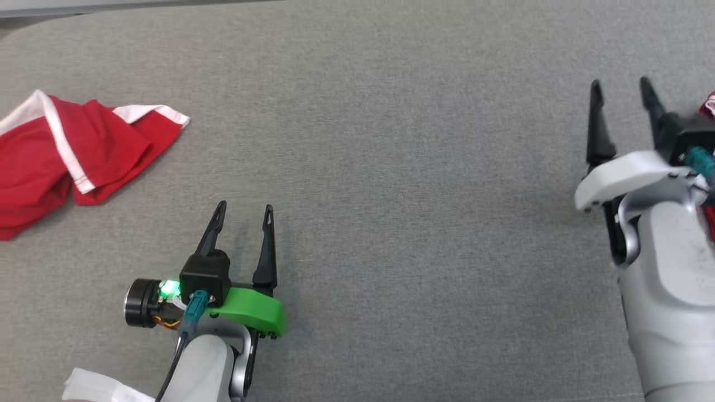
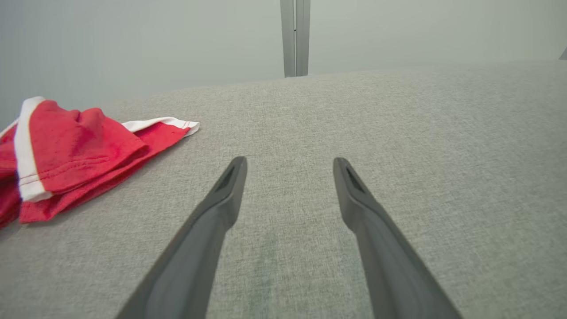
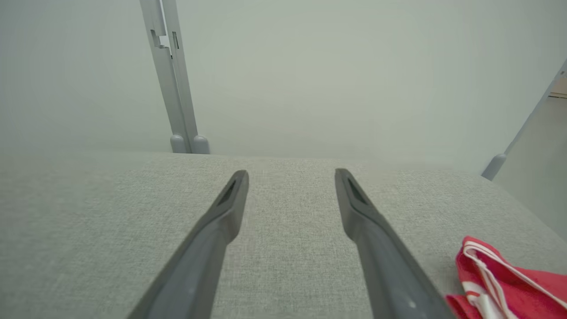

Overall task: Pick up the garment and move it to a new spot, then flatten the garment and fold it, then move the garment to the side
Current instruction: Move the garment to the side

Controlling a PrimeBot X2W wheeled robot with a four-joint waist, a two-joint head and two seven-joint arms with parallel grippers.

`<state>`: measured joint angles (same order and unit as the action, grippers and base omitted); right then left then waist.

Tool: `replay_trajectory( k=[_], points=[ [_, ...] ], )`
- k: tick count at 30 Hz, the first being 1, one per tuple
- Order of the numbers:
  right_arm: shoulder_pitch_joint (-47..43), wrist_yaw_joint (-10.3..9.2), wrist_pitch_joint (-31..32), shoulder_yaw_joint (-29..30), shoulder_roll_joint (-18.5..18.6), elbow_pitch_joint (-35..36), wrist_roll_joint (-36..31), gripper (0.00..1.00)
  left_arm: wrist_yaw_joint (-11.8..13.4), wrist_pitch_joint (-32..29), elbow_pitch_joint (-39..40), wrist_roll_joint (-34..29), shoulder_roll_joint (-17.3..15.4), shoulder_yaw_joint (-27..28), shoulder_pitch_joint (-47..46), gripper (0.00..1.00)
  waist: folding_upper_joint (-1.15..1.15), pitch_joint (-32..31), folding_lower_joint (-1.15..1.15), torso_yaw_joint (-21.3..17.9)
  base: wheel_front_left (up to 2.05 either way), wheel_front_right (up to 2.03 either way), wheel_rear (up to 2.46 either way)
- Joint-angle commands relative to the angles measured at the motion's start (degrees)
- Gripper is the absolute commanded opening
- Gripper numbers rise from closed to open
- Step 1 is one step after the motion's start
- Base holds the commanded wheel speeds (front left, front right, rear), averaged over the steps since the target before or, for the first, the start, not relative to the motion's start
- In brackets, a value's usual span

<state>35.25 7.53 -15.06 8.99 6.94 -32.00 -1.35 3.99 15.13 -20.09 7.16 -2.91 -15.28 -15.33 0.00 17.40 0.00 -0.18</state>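
A red garment (image 1: 50,162) with white trim lies crumpled at the far left of the grey cushioned surface; the left wrist view has it at the left (image 2: 75,150). My left gripper (image 1: 246,205) stands open to the right of it and nearer to me, apart from it, with nothing between its fingers (image 2: 290,161). My right gripper (image 1: 620,82) is open at the far right, empty (image 3: 291,173). A second red cloth with white stripes (image 3: 509,283) lies just right of that gripper, partly hidden behind the wrist (image 1: 710,103).
The grey fabric surface (image 1: 391,167) stretches wide between the two grippers. Its back edge runs along the top, with a grey metal post (image 2: 295,37) behind it. Something white (image 1: 95,388) lies at the lower left by my left forearm.
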Motion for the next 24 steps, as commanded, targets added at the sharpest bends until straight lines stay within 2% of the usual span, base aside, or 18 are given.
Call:
replay_trajectory(
  k=[1,10,24],
  points=[
    [-1.81,-0.08,-0.14,-0.85,-0.23,0.38,0.78,1.00,0.53,-0.01,-0.13,0.73,-0.06,0.11,0.81,1.00,0.00,-2.23,0.00,2.26,0.00,0.00,0.00],
    [-10.76,-0.08,-0.14,-4.04,-2.72,2.07,4.67,1.00,1.54,0.00,-1.13,2.14,-0.06,2.31,3.45,1.00,0.00,-6.57,0.00,4.07,0.00,0.00,0.00],
    [-19.57,-0.08,-0.14,-5.42,-3.97,5.59,8.60,1.00,0.99,-0.01,-1.87,1.90,-0.07,5.90,8.05,1.00,0.00,-12.75,0.00,3.17,0.00,0.00,0.00]
  ],
)
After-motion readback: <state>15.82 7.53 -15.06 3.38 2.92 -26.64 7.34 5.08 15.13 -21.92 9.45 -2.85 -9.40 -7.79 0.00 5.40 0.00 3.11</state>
